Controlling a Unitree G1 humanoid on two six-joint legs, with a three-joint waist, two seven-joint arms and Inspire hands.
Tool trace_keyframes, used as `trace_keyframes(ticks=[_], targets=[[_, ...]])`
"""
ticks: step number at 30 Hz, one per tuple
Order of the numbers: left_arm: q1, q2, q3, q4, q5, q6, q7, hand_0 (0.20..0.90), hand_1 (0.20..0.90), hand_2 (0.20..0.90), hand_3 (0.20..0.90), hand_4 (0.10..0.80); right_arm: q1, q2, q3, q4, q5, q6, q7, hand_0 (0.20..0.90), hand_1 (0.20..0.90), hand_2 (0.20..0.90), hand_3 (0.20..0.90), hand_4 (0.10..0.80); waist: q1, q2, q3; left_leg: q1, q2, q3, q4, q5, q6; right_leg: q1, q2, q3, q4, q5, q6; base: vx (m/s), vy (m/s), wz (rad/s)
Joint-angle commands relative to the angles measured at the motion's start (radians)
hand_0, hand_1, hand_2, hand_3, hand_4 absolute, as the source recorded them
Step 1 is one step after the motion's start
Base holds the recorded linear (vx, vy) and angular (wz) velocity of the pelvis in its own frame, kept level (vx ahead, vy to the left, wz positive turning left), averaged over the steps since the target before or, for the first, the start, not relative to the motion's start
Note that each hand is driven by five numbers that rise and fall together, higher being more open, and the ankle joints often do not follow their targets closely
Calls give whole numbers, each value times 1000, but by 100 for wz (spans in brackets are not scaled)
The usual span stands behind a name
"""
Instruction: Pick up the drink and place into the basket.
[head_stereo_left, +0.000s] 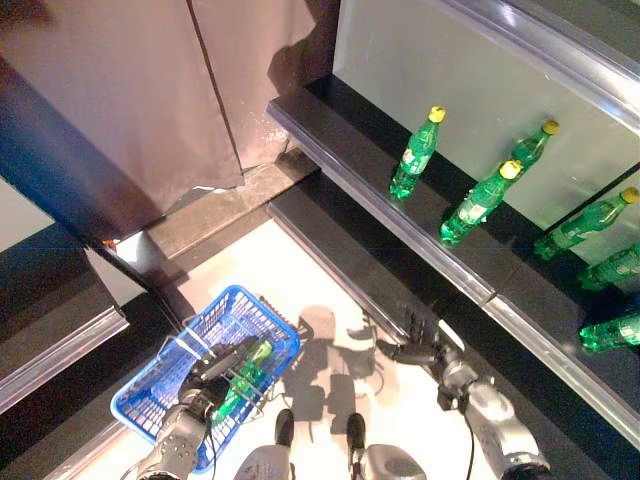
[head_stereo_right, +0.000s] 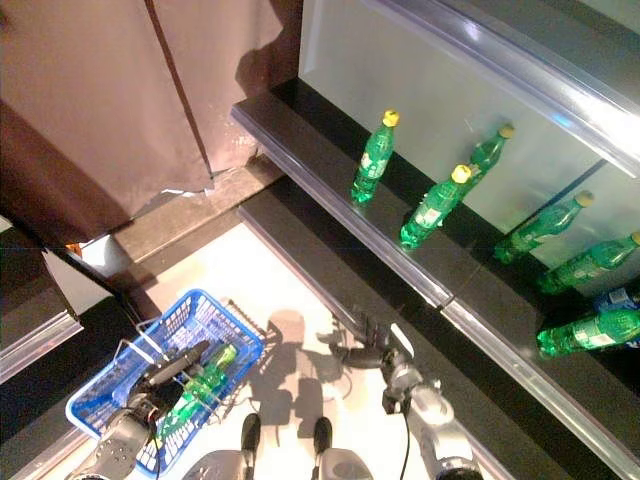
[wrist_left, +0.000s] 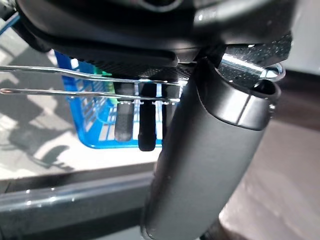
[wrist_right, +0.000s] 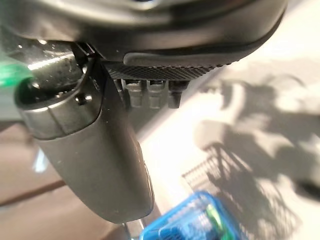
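Observation:
A blue plastic basket (head_stereo_left: 226, 298) hangs at the lower left over the pale floor. My left hand (head_stereo_left: 213, 368) is shut on its wire handles (wrist_left: 60, 91); in the left wrist view its fingers (wrist_left: 145, 126) curl under the two wires. A green drink bottle (head_stereo_left: 244, 377) lies inside the basket, beside that hand. My right hand (head_stereo_left: 418, 349) hovers low at the lower right, near the front edge of the bottom shelf, open and holding nothing. The right wrist view shows the basket (wrist_right: 186, 221) below that hand.
Dark shelves with metal front rails (head_stereo_left: 400, 228) run diagonally on the right. Several green bottles with yellow caps stand there, among them one (head_stereo_left: 416, 154) at the left and one (head_stereo_left: 479, 203) beside it. A brown curtain (head_stereo_left: 150, 90) hangs behind. A dark counter (head_stereo_left: 50, 320) lies left.

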Motion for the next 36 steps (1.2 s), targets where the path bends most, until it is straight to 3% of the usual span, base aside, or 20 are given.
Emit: trace_keyframes(ticks=[1, 11, 19, 36], targets=[[-77, -29, 21, -62, -88, -228, -255, 300, 300, 300, 200, 100, 27, -48, -6, 102, 149, -95, 43, 900, 900, 900, 900, 800, -12, 79, -277, 31, -15, 48, 61, -164, -20, -54, 17, 25, -3, -4, 28, 2, 23, -21], [-60, -45, 27, 82, -216, -255, -312, 300, 300, 300, 200, 100, -55, -31, -67, 504, 189, -160, -47, 900, 900, 900, 900, 800, 17, 88, -303, 30, -10, 58, 60, -170, -23, -50, 28, 22, -3, -12, 8, 3, 16, -13], [-44, -59, 53, 169, -291, -241, -390, 300, 300, 300, 200, 100, -82, -26, -119, 692, 180, -154, -55, 900, 900, 900, 900, 800, 27, 96, -316, 24, -14, 49, 72, -178, -18, -47, 36, 36, -3, -15, -5, 6, 2, -1], [-11, -58, 132, 190, -317, -246, -439, 300, 300, 300, 200, 100, -49, -46, -220, 788, 163, -123, -90, 900, 900, 900, 900, 800, 31, 105, -319, 17, -21, 27, 79, -192, -13, -48, 47, 46, -3, -25, -14, 21, -1, -4]])
